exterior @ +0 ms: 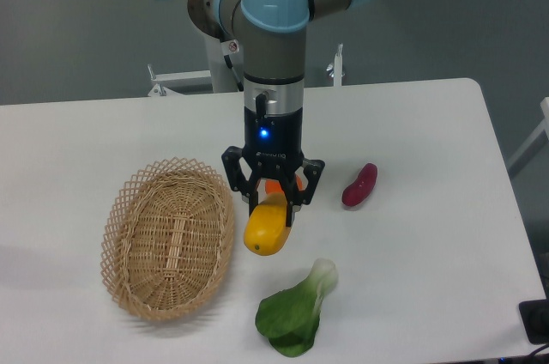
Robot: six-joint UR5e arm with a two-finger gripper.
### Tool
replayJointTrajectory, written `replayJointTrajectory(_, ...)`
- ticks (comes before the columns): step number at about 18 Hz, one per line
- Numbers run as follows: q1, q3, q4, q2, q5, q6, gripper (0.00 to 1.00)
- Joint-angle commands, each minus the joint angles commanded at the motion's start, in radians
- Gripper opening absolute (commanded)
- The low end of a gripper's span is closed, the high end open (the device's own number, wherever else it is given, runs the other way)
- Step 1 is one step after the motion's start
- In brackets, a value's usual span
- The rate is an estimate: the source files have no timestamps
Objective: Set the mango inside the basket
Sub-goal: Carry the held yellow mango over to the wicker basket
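Observation:
The mango (266, 230), yellow and oval, hangs tilted just right of the basket (129, 201), a light tan oval of woven wicker with nothing inside it. My gripper (273, 206) points down at a slant over the mango's upper end, its black fingers (254, 196) pressed against either side, shut on the fruit. A small orange patch shows between the fingers above the yellow part; whether it belongs to the mango is unclear. The mango's lower end hangs well above the table, beside the basket's right rim.
A dark red oblong vegetable (359, 185) lies to the right of the gripper. A green leafy bok choy (296, 312) lies near the front edge, below the mango. The white table's right edge (502, 209) runs diagonally.

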Motion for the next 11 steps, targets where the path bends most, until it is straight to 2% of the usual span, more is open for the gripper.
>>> replayJointTrajectory(3,-0.008,-0.018,0.000,0.005,0.064,-0.009,0.54)
replayJointTrajectory(7,-0.060,-0.028,-0.005,0.003,0.086,-0.029,0.54)
replayJointTrajectory(11,-0.129,-0.029,-0.008,-0.005,0.141,-0.185,0.54)
